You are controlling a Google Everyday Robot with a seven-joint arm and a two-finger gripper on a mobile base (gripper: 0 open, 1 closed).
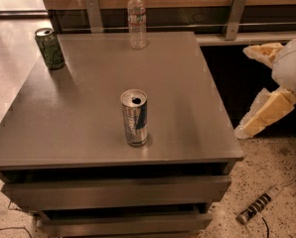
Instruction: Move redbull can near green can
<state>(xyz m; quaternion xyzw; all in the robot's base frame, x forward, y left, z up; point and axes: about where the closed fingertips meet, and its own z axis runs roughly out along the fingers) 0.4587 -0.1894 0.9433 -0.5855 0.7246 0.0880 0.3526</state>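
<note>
The redbull can [134, 118], slim and silver with blue panels, stands upright near the front middle of the grey table [187, 98]. The green can [49, 48] stands upright at the table's far left corner, well apart from it. My gripper [243, 90] is off the table's right edge, with cream-coloured fingers [264, 114] spread wide. It is open, empty, and to the right of the redbull can at about its height.
A clear plastic bottle [137, 20] stands at the table's back edge, middle. Drawers [113, 192] sit below the tabletop. A wooden wall with metal brackets [236, 15] is behind. A power strip [259, 207] lies on the speckled floor at the right.
</note>
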